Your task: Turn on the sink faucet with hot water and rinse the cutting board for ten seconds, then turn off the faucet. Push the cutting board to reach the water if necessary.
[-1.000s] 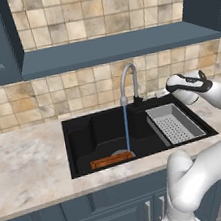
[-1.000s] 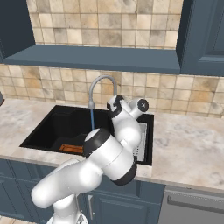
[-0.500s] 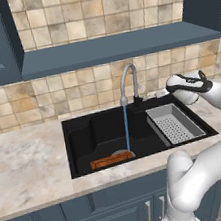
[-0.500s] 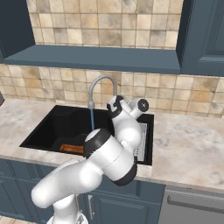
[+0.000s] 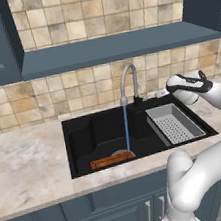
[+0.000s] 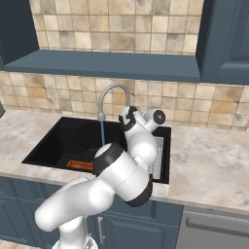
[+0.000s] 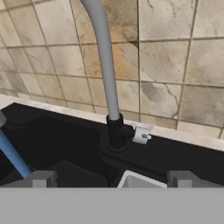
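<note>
Black sink [image 5: 81, 137] with cutting board [image 5: 109, 161] under water [image 5: 126, 127]; gripper [image 7: 111, 178] fingers spread, empty.

One black sink [image 5: 86, 136] holds one cutting board [image 5: 108, 161], one grey perforated drainer tray [image 5: 175, 126] and one stream of water [image 5: 127, 130]. One gooseneck sink faucet [image 5: 127, 82] with one small side lever [image 7: 141, 135] stands behind the sink.
</note>
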